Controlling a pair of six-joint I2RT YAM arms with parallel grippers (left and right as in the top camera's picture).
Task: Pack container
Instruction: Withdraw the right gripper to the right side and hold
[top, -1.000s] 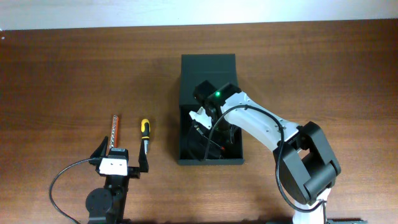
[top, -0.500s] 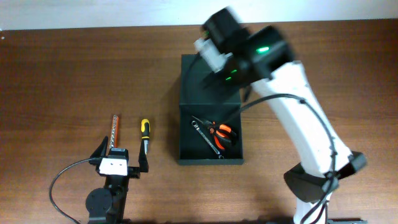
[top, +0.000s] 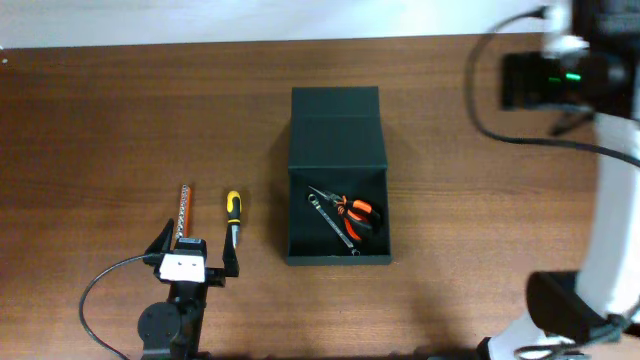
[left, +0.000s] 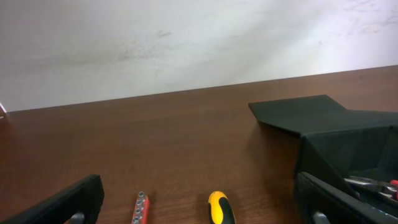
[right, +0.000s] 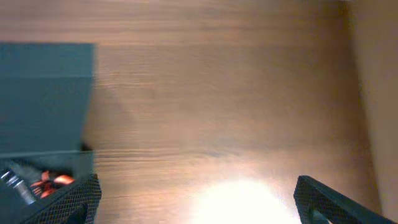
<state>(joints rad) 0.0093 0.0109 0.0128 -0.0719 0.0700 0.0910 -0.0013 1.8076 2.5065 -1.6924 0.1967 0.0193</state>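
The container is a dark box at the table's middle, its flap lid open at the back. Orange-handled pliers and a steel wrench lie inside. A yellow-black screwdriver and a red bit holder lie to its left. My left gripper is open and empty just in front of them; both show in the left wrist view, screwdriver, holder. My right gripper is open and empty, high at the back right. The right wrist view has the container at its left.
The left gripper's cable loops on the table at the front left. A pale wall runs behind the table's far edge. Bare wood lies under the right gripper, with a bright glare spot.
My right arm has lifted out of the container and swung up and away to the back right, empty. The pliers and wrench stay in the box. The left arm has not moved.
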